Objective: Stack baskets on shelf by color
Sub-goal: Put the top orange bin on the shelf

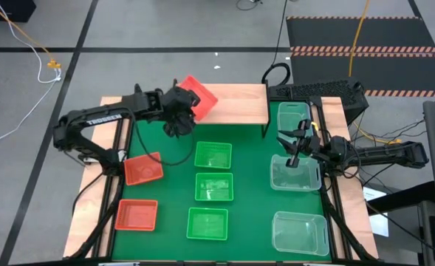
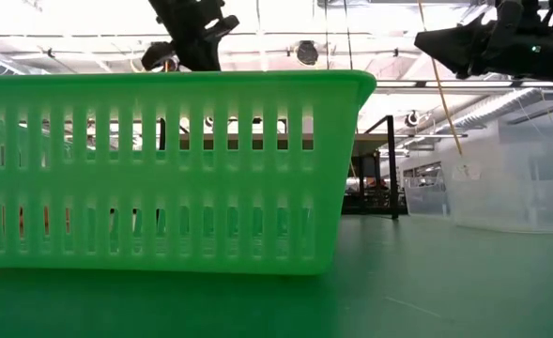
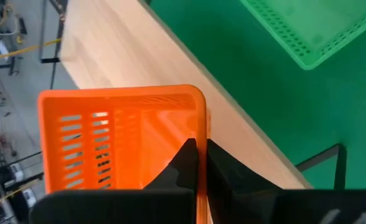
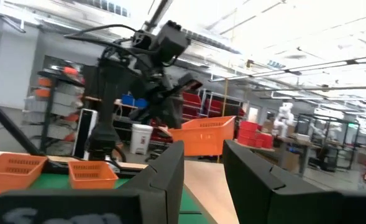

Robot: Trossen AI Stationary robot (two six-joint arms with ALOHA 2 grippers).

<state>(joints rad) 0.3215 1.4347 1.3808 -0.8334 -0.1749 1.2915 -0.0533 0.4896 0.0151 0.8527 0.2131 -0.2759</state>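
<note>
In the level view, one green basket [image 2: 163, 169] fills most of the frame, its left side cut off, and hides part of the shelf and most other baskets behind it. Only slivers of red show through its slots. A clear basket [image 2: 515, 174] runs off the right edge. Both arms are cropped at the top there. In the left wrist view, the held red basket [image 3: 117, 146] is cut off below, its near wall hidden behind the left hand [image 3: 201, 165].
</note>
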